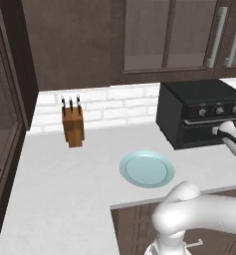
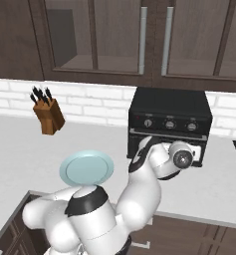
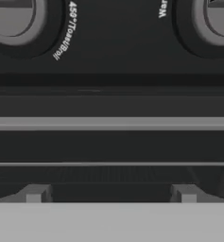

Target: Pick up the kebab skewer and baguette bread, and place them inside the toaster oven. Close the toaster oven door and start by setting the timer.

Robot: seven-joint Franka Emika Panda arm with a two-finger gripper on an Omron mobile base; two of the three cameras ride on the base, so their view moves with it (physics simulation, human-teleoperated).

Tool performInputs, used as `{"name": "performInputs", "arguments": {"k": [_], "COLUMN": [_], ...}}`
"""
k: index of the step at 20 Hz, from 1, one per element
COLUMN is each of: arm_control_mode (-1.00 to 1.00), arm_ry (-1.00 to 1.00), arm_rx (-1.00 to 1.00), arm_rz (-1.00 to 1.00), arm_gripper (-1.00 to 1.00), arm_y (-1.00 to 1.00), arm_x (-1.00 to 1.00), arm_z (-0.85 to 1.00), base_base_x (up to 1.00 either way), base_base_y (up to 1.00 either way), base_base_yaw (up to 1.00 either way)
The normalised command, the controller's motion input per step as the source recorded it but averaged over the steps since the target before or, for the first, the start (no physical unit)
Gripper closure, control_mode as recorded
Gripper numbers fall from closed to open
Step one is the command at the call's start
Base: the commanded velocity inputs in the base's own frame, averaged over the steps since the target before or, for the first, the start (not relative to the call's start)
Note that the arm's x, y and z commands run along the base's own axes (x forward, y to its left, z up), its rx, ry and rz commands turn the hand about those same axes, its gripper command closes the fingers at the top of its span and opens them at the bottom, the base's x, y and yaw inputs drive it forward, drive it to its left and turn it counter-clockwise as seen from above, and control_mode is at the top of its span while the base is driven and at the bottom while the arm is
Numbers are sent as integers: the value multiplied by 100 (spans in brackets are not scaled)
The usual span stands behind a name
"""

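The black toaster oven stands on the counter against the brick wall. Its door is upright against the front. In the hand view a silver bar handle runs across it, below two silver knobs. My gripper is open, close to the door and just under the handle, with nothing between its fingertips. The white hand hovers before the oven's front. The kebab skewer and the baguette bread are out of view.
A pale blue plate lies bare near the counter's front edge, left of the oven. A wooden knife block stands at the back left. Dark wall cabinets hang above the oven.
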Motion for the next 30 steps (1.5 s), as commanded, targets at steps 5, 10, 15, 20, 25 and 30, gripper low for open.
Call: {"name": "performInputs", "arguments": {"k": [5,10,15,20,25,30], "arm_control_mode": [-100,-100,-100,-100,-100,-100], "arm_ry": [1,0,0,0,0,0], "arm_rx": [0,0,0,0,0,0], "arm_rz": [0,0,0,0,0,0], "arm_gripper": [-100,-100,-100,-100,-100,-100], "arm_y": [0,2,9,15,22,22], "arm_x": [-22,-1,3,3,12,17], "arm_z": [-1,26,43,28,15,1], "base_base_x": [0,0,0,0,0,0], "base_base_y": [0,0,0,0,0,0], "base_base_yaw": [0,0,0,0,0,0]}}
